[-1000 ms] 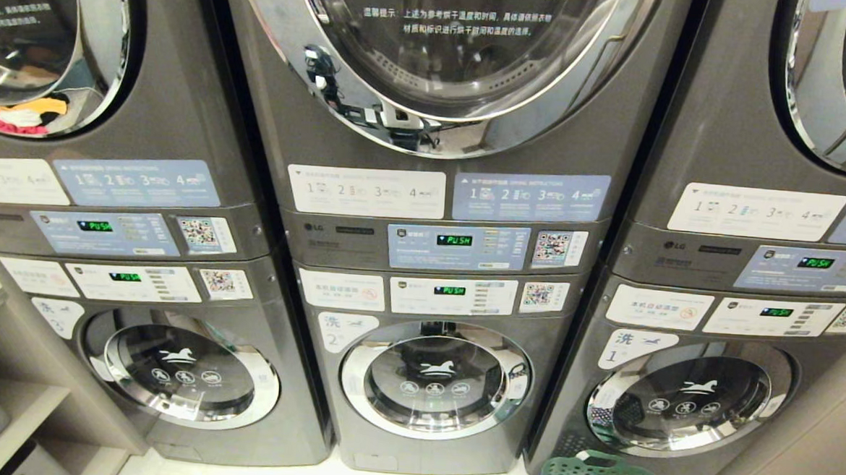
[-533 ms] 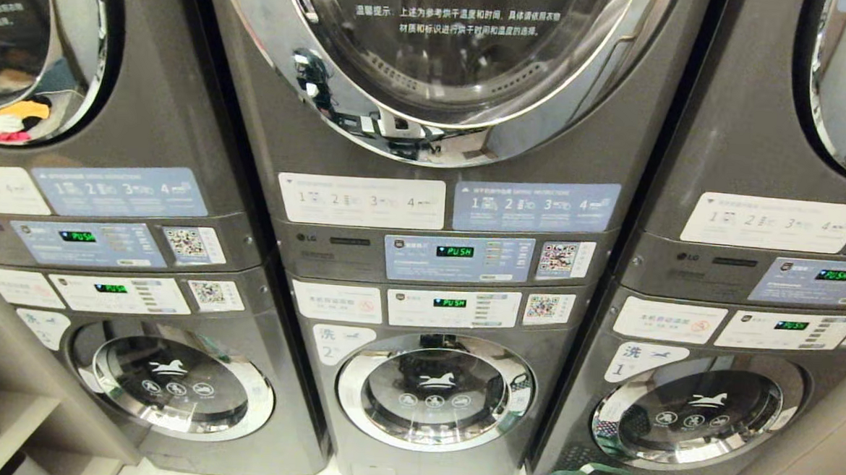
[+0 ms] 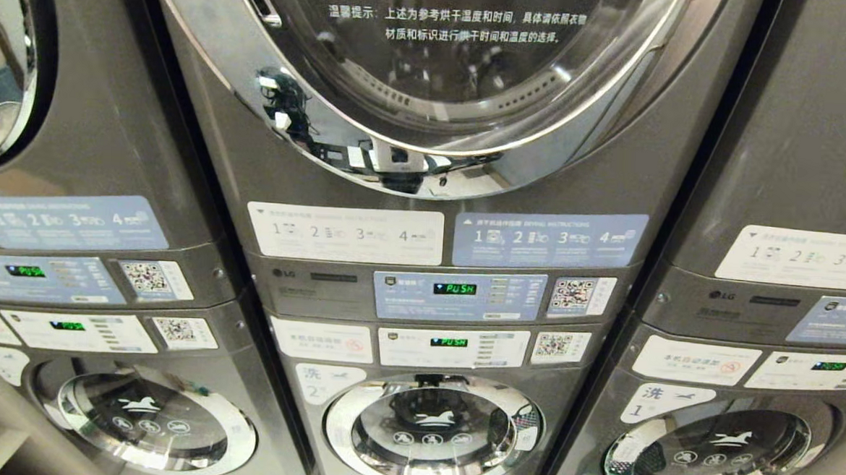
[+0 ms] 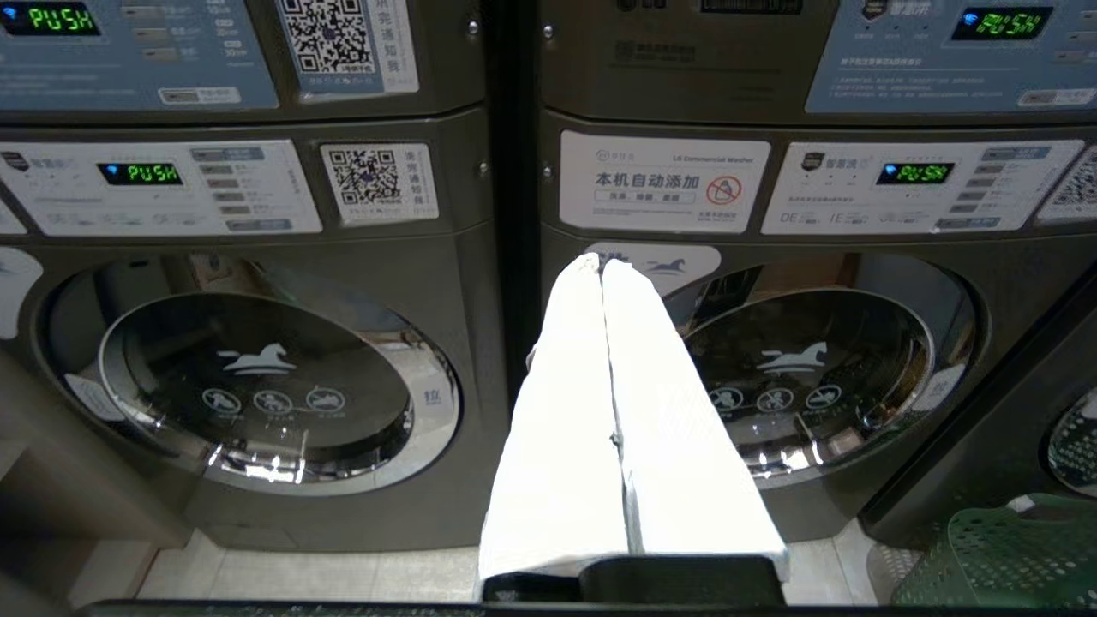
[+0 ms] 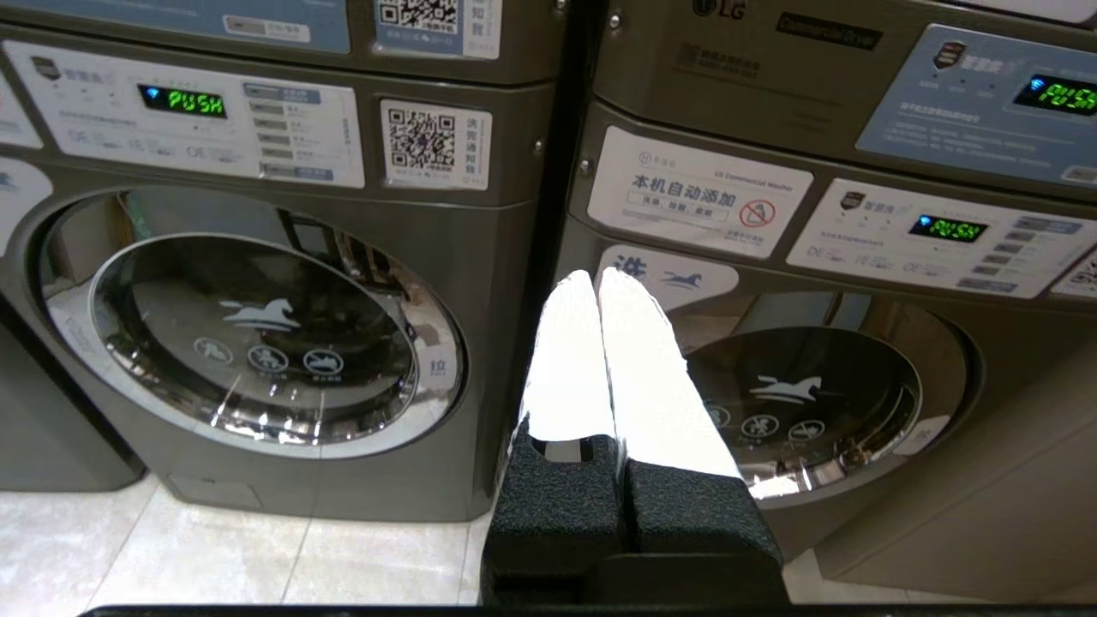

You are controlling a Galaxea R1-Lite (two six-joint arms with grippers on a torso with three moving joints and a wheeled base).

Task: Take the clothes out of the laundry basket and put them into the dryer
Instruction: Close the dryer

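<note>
three grey stacked laundry units side by side: lower washers (image 3: 431, 430) with round chrome-rimmed doors, shut; white and blue instruction stickers (image 3: 549, 239); qr code labels (image 3: 572, 294); green "push" displays (image 3: 454, 288); pale tiled floor (image 5: 214, 557).

Pale tiled floor (image 5: 214, 557) under stacked machines (image 5: 283, 343), green laundry basket (image 4: 1003, 557).

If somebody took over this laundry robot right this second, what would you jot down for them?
Left gripper: jaws shut, empty, facing the lower machines.
Right gripper: jaws shut, empty, likewise.
Laundry basket: on the floor to the right, seen only from the left wrist; contents hard to tell.
Middle dryer door: up top, closed.
Done: nothing loaded.
Left: open the dryer, take the clothes from the basket, load them.
</note>
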